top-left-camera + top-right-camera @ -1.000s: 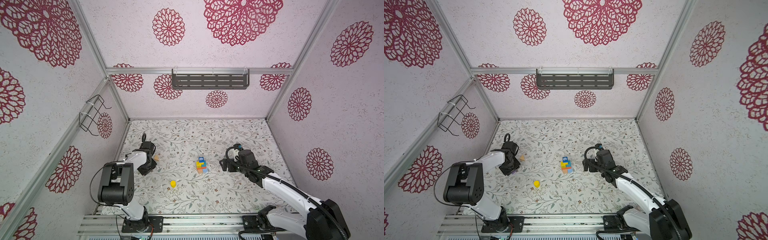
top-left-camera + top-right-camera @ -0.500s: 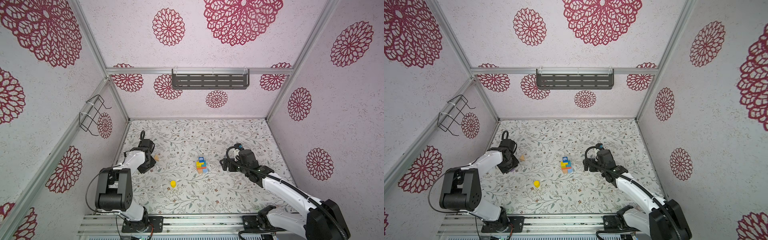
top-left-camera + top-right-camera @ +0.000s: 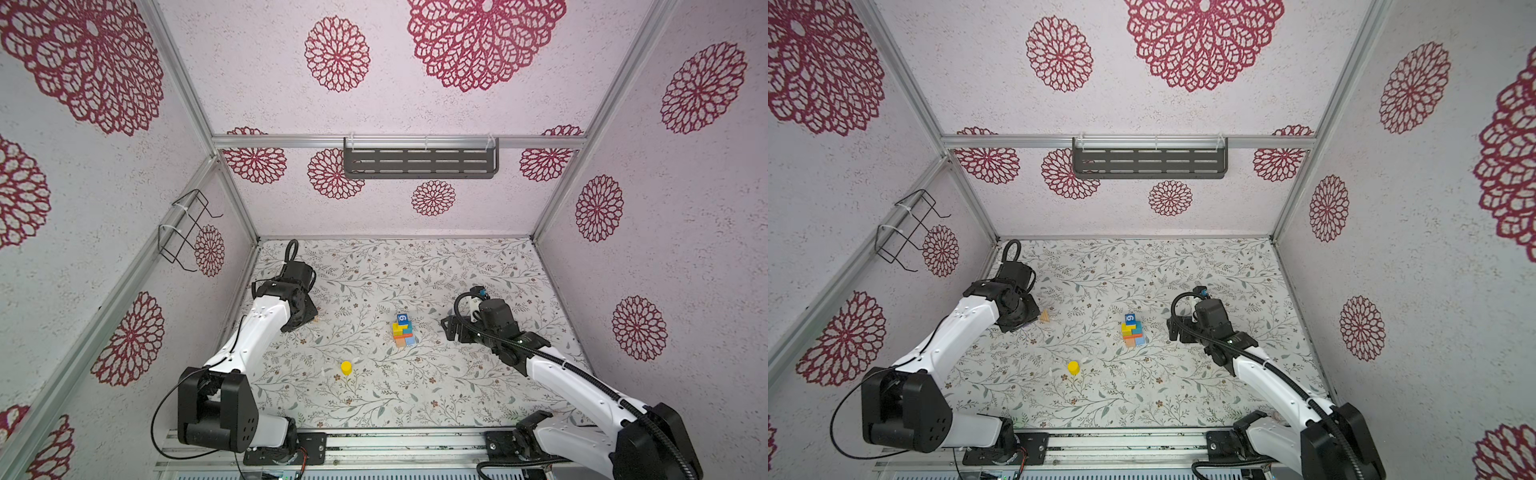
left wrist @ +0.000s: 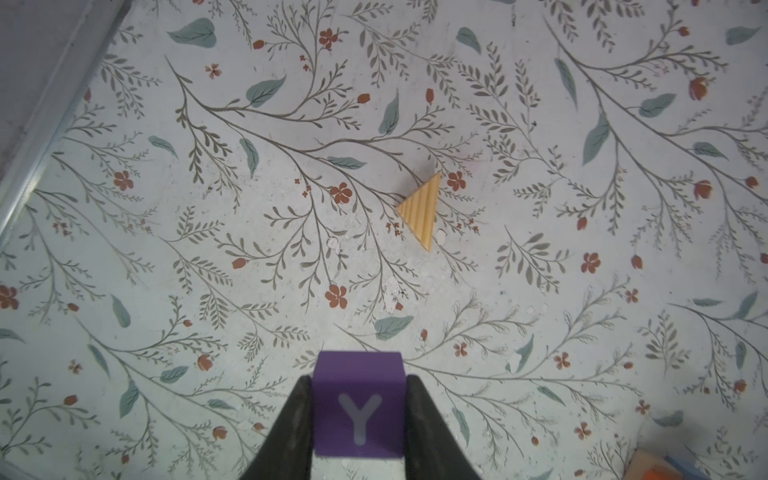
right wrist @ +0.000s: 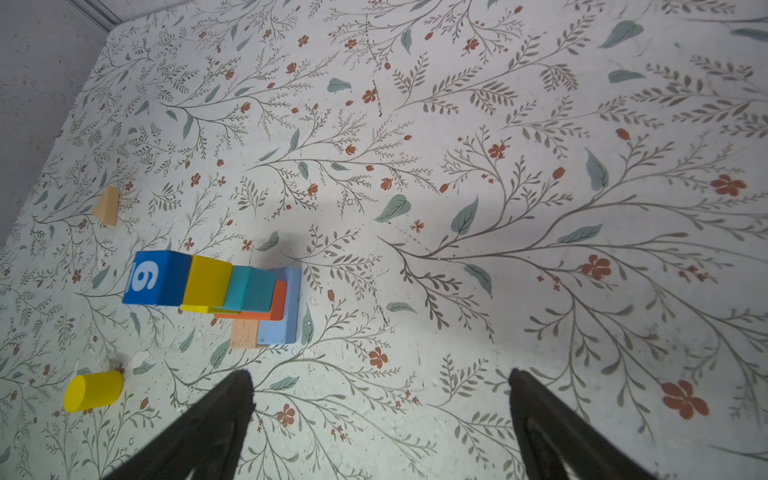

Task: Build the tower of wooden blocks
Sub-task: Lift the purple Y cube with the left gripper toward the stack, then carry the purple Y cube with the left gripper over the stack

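**Soft, Even Light, Sharp Views**

Bright, diffuse light filled the enclosure from above. In the right wrist view the wood block tower [image 5: 232,286] threw a faint grey shadow on the desk [image 5: 498,208], and the dark fingers [image 5: 208,432] looked soft. Both top views' wide lens stretched the walls [image 3: 83,249] outward.

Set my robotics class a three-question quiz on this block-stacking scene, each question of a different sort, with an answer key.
1. True or false: the right gripper is shut on a block.
2. Which colour is the cube clamped in the left gripper? A red; B purple; C green.
3. Fill in: the top block of the wood block tower is ___ in colour.
Key: 1 false, its jaws stand open with nothing between them. 2 B. 3 blue.
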Tool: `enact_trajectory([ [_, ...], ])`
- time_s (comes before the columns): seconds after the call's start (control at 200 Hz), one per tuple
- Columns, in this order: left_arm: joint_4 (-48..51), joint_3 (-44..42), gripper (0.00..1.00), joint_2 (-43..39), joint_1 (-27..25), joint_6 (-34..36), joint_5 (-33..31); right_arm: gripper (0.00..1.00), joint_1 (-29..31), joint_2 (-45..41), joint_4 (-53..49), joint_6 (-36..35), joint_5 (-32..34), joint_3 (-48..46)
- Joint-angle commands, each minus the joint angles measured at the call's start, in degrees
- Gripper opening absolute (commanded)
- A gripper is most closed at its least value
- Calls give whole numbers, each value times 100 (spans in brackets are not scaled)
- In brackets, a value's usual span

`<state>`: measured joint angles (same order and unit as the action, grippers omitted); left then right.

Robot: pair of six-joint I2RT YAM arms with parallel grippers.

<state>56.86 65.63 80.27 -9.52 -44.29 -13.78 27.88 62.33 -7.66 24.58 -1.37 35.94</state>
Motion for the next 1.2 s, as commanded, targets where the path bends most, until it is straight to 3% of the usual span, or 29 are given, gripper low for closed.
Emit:
enact_trajectory([
  [0.0,635,285,33,-301,-224,22,-201,99,-37,-175,-42,-23,212,-70],
  [0.47,1413,1300,33,-290,-1562,-332,-548,99,-63,-134,-61,2,207,-96],
  [1.196,1600,3636,33,2006,-3109,-764,-741,99,-225,-95,19,181,-113,-167],
])
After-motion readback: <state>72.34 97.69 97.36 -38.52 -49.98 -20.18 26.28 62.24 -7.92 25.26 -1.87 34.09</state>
